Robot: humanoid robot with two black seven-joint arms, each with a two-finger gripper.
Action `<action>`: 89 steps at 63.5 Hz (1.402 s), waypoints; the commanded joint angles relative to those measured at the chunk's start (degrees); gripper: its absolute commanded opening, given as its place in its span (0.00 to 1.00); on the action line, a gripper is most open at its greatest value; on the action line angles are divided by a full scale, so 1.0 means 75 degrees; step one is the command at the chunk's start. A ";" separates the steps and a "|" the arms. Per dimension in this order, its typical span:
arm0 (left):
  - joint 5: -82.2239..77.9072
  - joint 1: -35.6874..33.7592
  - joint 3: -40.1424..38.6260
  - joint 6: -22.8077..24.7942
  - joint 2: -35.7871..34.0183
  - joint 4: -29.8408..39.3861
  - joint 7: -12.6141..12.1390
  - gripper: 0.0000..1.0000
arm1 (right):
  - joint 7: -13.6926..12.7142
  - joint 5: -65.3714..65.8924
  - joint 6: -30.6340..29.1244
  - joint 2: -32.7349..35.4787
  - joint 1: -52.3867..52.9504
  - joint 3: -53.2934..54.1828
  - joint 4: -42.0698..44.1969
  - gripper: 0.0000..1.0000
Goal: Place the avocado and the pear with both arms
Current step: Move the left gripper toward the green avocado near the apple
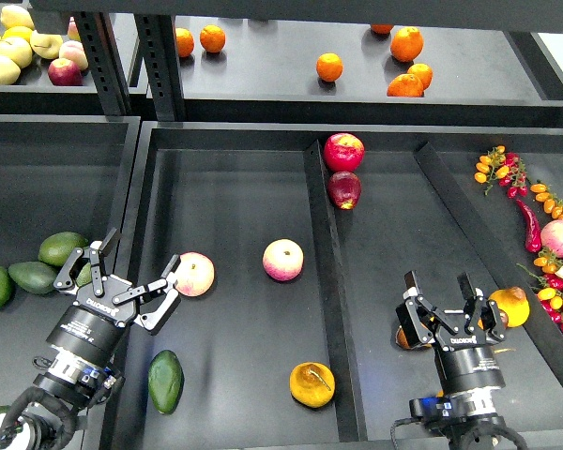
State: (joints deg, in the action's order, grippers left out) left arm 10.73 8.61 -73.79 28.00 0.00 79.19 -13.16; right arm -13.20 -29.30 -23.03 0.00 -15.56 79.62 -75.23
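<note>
Head view: dark green avocado (166, 382), yellow-orange pear (311, 384); both hands gape empty.

orange fruit (408, 337) half hidden behind right hand (441, 291) | held: unclear

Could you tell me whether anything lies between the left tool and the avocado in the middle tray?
Nothing visible does. The left tool is open above the tray's left wall, and the avocado lies just below it on the tray floor. The nearest fruit, a pink apple, sits beside the tool's fingers, off that path.
</note>
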 commanded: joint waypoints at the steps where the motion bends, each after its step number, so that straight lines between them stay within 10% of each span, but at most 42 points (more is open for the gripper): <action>1: -0.0001 0.0001 0.0007 0.0000 0.0000 0.0000 -0.0038 1.00 | 0.0002 0.0063 -0.0035 0.0000 -0.0011 0.0013 -0.0013 1.00; 89: -0.0059 0.0024 0.0054 0.0000 0.0000 -0.0024 -0.0167 1.00 | -0.0010 0.0075 -0.0105 0.0000 -0.0011 0.0165 -0.0013 1.00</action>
State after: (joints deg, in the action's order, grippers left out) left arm 10.53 9.13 -73.40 28.00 0.00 79.06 -14.04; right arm -13.18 -28.74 -23.82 0.00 -15.65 80.88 -75.32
